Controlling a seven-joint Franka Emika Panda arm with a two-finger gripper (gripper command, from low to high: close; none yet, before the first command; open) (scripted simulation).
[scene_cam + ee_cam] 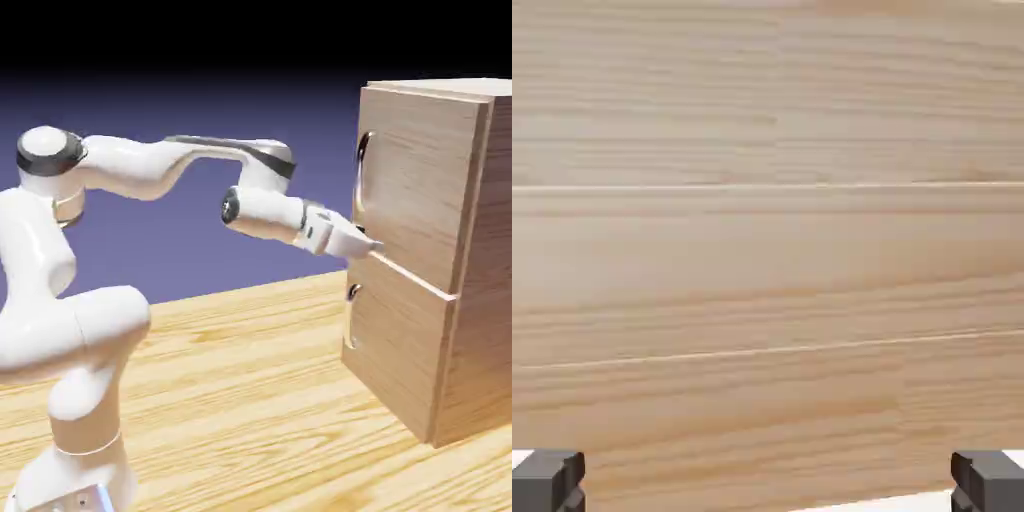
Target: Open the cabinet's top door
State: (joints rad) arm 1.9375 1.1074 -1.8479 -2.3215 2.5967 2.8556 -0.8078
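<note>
The light-wood cabinet (470,330) stands at the right of the exterior view. Its top door (420,190) carries a long curved grey handle (361,170) along its left edge. My gripper (370,245) reaches in from the left, its tips at the top door's lower left corner, below the handle and just above the seam to the lower door (395,350). In the hand view my gripper (768,488) is open: the two grey fingertips (548,482) sit far apart at the bottom corners with nothing between them. Wood grain of the cabinet (768,250) fills that view, crossed by two thin horizontal seams.
The lower door has a smaller curved handle (350,318) at its left edge. The cabinet rests on a wooden table (250,400), and the arm's white base (75,420) rises at the lower left.
</note>
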